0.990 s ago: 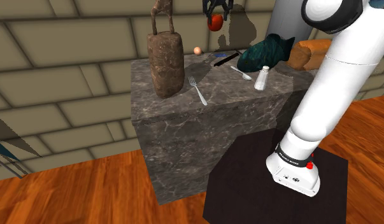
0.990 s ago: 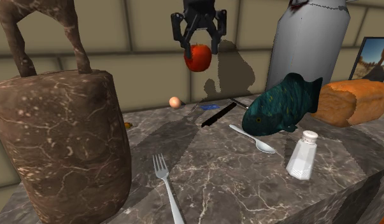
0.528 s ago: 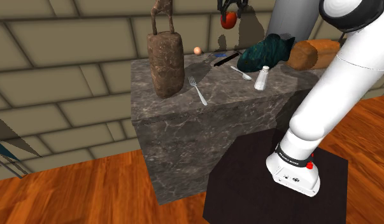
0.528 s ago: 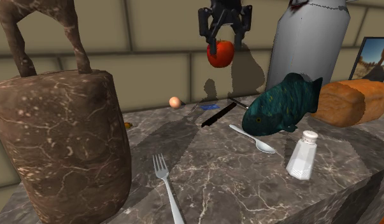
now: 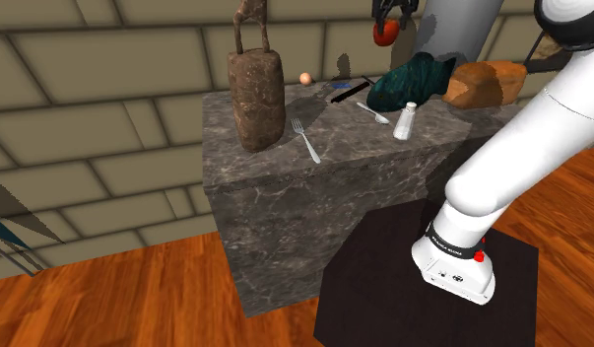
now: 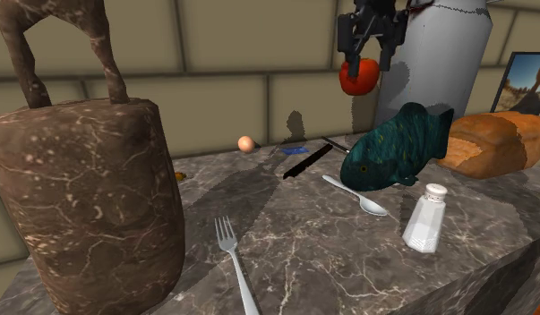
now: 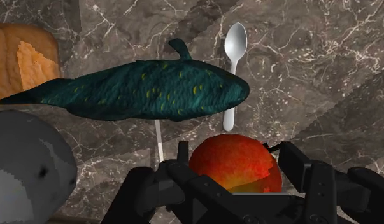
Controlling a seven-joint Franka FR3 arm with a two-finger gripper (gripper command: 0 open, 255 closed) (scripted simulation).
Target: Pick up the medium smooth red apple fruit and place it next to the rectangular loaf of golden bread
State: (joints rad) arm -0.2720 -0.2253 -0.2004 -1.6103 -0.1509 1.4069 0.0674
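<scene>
Clearly, the end effector (image 6: 366, 63) is pinching the red apple (image 6: 359, 78) between its two black fingers and is holding it high above the tabletop (image 6: 330, 259). In the second exterior view it is hanging over the dark teal fish (image 6: 398, 148) and in front of the tall grey can (image 6: 438, 63). The golden loaf of bread (image 6: 492, 141) is lying beyond the fish toward that view's right, so the main hazard, as I am judging it, is sitting in the path. A descent begun too soon would be pressing the apple onto the fish's back, and a sideways sweep too close to the wall would be risking a knock of the hand against the can. The fingers are touching the apple on only two sides of a rounded skin, so a jolt could be loosening it and sending it down among the fish, the spoon (image 6: 357, 195) and the salt shaker (image 6: 426, 217). Let go from any height, a round fruit would likely be rolling away from the loaf or toward the tabletop's edge. The apple itself is looking smooth and glossy, deep red over most of its surface, and in the wrist view it is shading to orange and yellow near the palm.
</scene>
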